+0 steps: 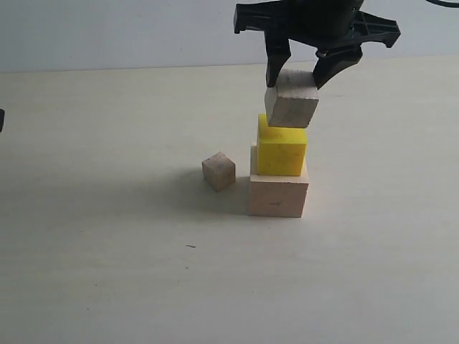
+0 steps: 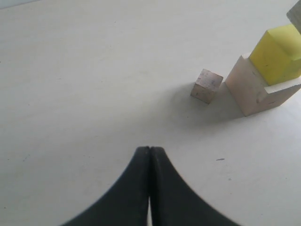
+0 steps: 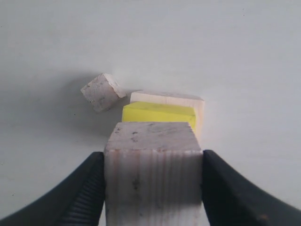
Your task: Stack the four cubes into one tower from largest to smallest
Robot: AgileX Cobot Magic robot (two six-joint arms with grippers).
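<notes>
The large pale wooden cube (image 1: pixel 277 196) rests on the table with the yellow cube (image 1: pixel 281 150) on top of it. My right gripper (image 1: pixel 296 76) is shut on the smaller tan cube (image 1: pixel 292 100), holding it slightly tilted right at the yellow cube's top; I cannot tell whether they touch. In the right wrist view this tan cube (image 3: pixel 153 176) sits between the two fingers, above the yellow cube (image 3: pixel 158 114). The smallest tan cube (image 1: pixel 219 171) lies on the table just left of the stack. My left gripper (image 2: pixel 150 149) hangs shut and empty, well away from the cubes.
The pale tabletop (image 1: pixel 107 251) stretches around the stack, with a white wall (image 1: pixel 107 32) behind it. A dark part of the left arm (image 1: pixel 1 120) shows at the left edge.
</notes>
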